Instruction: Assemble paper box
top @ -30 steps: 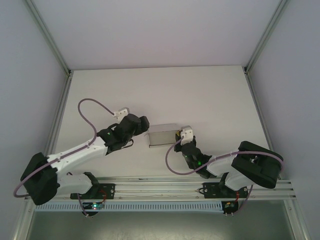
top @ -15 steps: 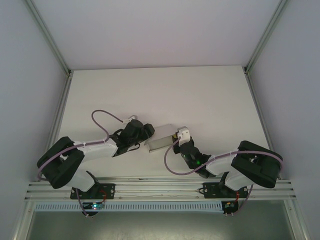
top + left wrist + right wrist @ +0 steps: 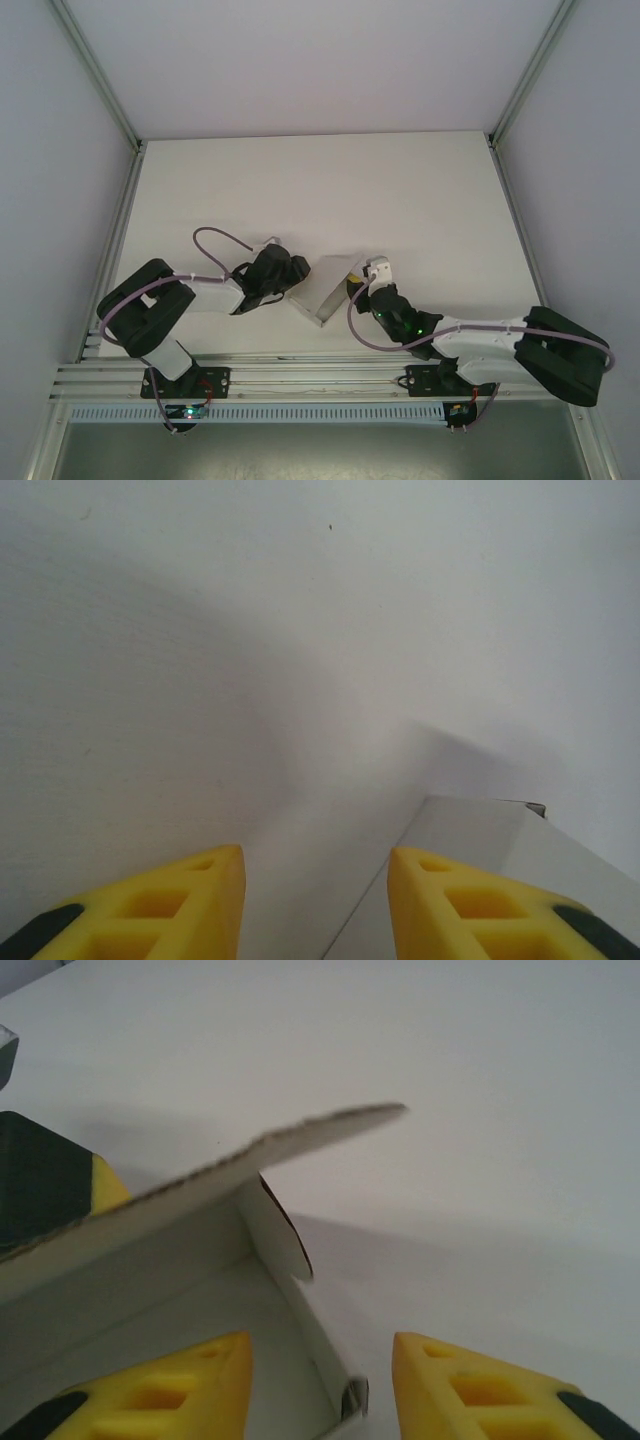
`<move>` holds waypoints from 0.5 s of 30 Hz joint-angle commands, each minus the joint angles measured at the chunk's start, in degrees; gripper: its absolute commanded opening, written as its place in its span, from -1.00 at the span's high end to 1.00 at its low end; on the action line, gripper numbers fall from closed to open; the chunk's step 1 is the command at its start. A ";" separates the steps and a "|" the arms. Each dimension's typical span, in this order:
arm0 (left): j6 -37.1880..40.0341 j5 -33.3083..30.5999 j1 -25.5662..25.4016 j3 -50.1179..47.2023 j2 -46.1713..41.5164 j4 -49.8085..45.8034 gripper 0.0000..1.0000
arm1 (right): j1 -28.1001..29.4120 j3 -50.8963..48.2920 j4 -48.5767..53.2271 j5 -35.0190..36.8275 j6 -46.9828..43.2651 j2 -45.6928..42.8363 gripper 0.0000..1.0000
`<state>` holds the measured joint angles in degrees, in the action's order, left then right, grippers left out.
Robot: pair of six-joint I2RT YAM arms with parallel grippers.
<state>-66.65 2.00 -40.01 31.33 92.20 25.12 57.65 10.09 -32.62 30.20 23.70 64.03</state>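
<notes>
Now that the paper box (image 3: 328, 289) has swung from square-on to diagonal at the near middle of the table (image 3: 400, 200), the right gripper (image 3: 320, 1385) has opened half-wide astride its wall while the left gripper (image 3: 315, 905) narrows beside a corner, gripping nothing, so a regrip probably comes before any folding.

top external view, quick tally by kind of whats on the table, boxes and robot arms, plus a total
paper box: 1
robot arms: 2, the left arm and the right arm
total: 3
</notes>
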 commanded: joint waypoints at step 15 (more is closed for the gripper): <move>10.18 -2.52 -0.17 7.41 -1.83 -13.29 0.11 | 0.19 4.04 30.03 4.15 4.21 -19.53 -0.17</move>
<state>-60.05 1.30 -40.01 36.53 91.74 16.62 57.63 11.18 -11.86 30.79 26.11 50.57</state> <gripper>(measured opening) 0.444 0.576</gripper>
